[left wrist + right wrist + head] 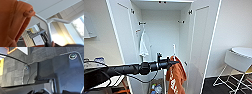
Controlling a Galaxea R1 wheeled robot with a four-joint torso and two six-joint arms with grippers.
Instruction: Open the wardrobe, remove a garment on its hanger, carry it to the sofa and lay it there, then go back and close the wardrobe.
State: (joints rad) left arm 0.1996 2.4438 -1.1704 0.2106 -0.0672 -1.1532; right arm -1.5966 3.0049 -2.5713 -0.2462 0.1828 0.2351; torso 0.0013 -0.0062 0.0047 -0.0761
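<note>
White panels framed the room ahead of me: the wardrobe [164, 30] stood with both doors swung wide, its pale inside lit, and a white T-shirt [143, 46] hung near its left wall. My left arm reached in from the left, and my left gripper [170, 62] was clamped on the white hanger [49, 31], whose stem ran down into my grip in the left wrist view. The rust-orange garment [175, 75] drooped from that hanger in front of the wardrobe's open lower part, its white lettering showing on one fold. To the right, well apart from the wardrobe, sat a white wire-legged chair [236, 62] on dark carpet [214, 87]. Ceiling tiles [70, 11] and a bright window [78, 27] showed past the hanger. In the right wrist view I saw grey carpet squares, and I could not tell how my right gripper was set.
</note>
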